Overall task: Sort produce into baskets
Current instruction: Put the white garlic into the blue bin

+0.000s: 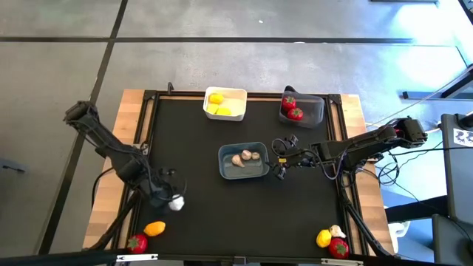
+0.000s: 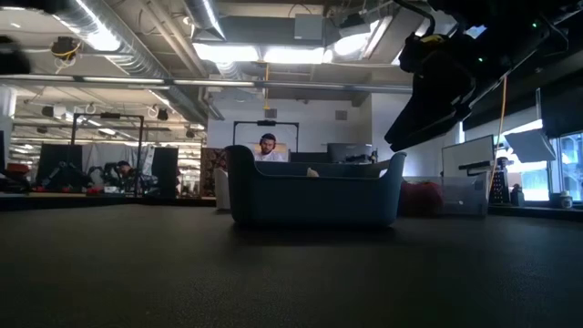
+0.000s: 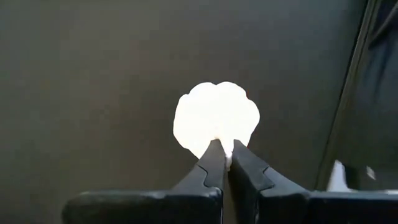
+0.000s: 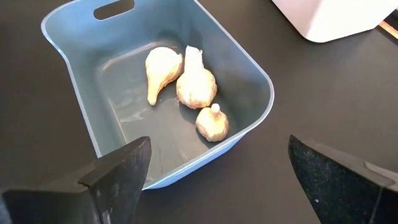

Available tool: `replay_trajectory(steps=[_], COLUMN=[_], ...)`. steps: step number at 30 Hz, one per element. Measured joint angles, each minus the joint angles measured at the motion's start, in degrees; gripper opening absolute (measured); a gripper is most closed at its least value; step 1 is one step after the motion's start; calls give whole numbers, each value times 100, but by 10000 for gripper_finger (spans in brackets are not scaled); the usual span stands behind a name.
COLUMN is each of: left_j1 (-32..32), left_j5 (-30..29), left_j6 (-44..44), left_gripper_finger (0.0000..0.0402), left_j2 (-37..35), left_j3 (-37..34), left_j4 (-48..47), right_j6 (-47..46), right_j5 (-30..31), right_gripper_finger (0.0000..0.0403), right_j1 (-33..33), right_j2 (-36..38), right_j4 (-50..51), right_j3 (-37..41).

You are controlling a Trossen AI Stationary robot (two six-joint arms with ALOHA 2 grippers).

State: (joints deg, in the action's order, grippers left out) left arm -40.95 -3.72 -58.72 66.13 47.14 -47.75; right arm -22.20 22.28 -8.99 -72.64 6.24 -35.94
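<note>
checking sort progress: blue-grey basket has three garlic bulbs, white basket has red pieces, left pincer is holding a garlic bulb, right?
Not quite: the white basket holds yellow pieces, as the high view shows. The blue-grey basket does hold three garlic bulbs, and the left pincer grips a garlic bulb.

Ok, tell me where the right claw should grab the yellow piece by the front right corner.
Come straight down on the yellow piece and pinch its rounded body across the free sides; a garlic bulb and a red piece crowd its other side. The right claw is open.
</note>
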Motion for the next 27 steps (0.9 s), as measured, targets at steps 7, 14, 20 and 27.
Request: replay_trajectory(steps=[7, 14, 20, 27], left_j1=[715, 1640, 2332, 2910], left_j5=[-1200, -1359, -1364, -1310], left_j6=[1655, 3267, 4241, 4819], left_gripper_finger=[4, 9, 7, 10], left_j2=[-2, 0, 118, 654], left_j3=[194, 201, 203, 294], left_j4=[348, 1569, 2420, 2995], right_j6=[-2, -3, -43, -48], right_j5=[0, -1, 0, 4], right_gripper_finger=[376, 376, 376, 376], right_j1=[0, 0, 0, 0], right_j2=[0, 0, 0, 0], right_j4=[-7, -13, -20, -22], right_j3=[0, 0, 0, 0])
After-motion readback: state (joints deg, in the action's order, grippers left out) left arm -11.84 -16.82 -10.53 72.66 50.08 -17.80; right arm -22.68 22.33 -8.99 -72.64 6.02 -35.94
